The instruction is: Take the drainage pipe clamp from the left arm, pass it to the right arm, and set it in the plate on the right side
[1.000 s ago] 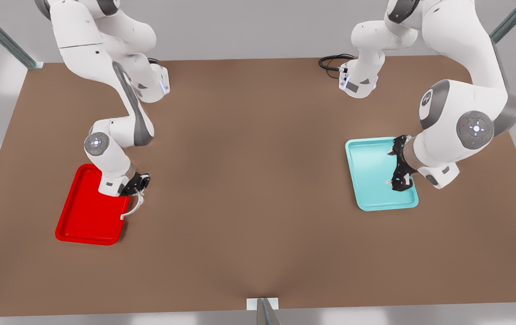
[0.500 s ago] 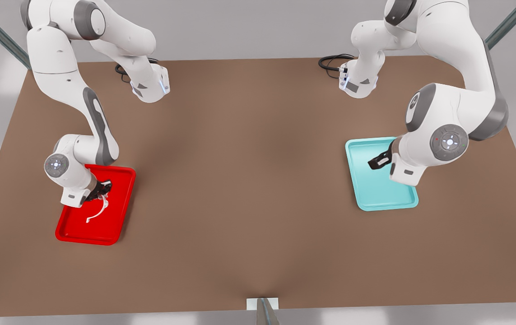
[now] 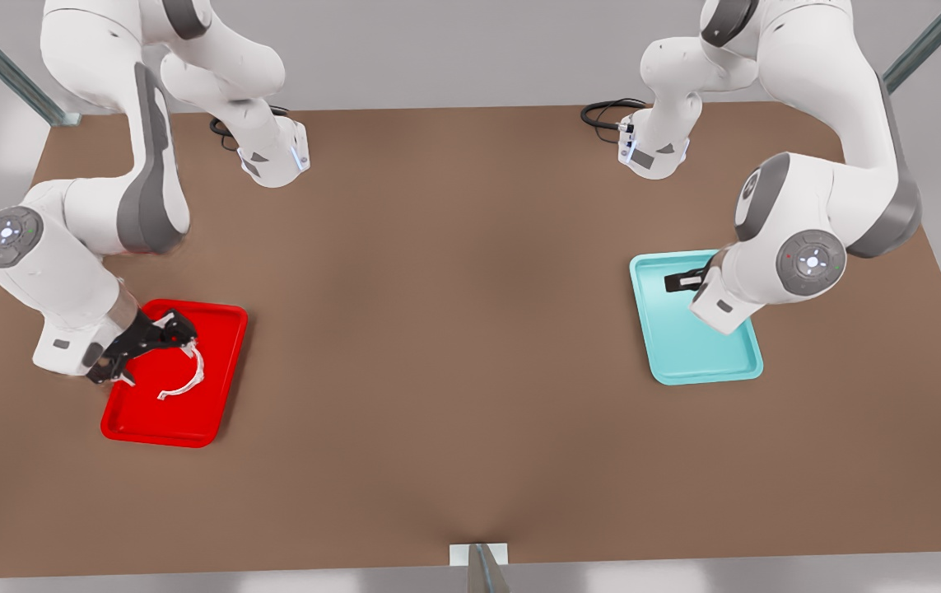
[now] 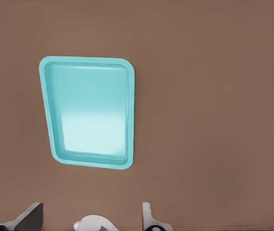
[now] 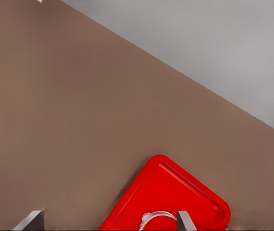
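A: Where does the drainage pipe clamp (image 3: 184, 377) lie?

B: Flat inside the plate (image 3: 141, 420), toward its edge nearer the table (image 3: 454, 329) centre, in the front view. The plate sits near the table's corner at that view's lower left.

A: And the right gripper (image 3: 149, 339)?

B: Tilted low over the plate's far end, fingers spread, gripping nothing; one fingertip is just beside the clamp's end.

A: The left gripper (image 3: 682, 281)?

B: Above the teal tray (image 3: 696, 362) near the opposite edge, jaws apart and empty, as its wrist view shows.
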